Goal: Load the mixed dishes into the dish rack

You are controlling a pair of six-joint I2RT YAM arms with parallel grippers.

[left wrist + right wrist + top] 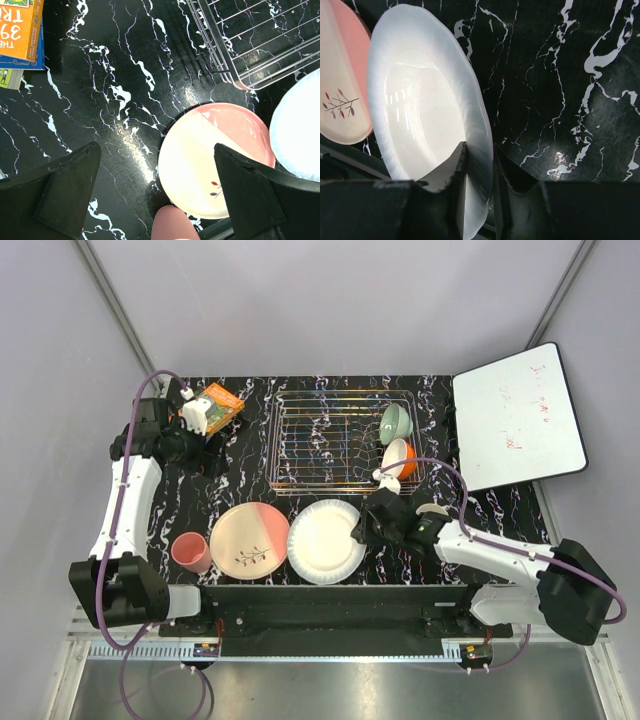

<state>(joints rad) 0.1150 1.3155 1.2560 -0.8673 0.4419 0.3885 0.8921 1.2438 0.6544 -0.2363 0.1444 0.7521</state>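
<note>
The wire dish rack (330, 445) stands at the table's middle back. In its right end are a pale green bowl (395, 423) and an orange mug with a cream bowl (399, 457). At the front lie a pink tumbler (190, 552), the pink-cream twig plate (249, 540) and the white plate (322, 540). My right gripper (362, 530) is shut on the white plate's right rim (420, 115), one finger (450, 170) inside and one outside. My left gripper (205, 455) is open and empty, high above the table left of the rack, with the twig plate (210, 165) and tumbler (172, 225) below it.
An orange-green book (222, 400) lies at the back left, also in the left wrist view (20, 30). A white board (518, 417) lies at the right. The rack's corner (235, 75) is right of my left gripper. The twig plate (340, 100) lies next to the white plate.
</note>
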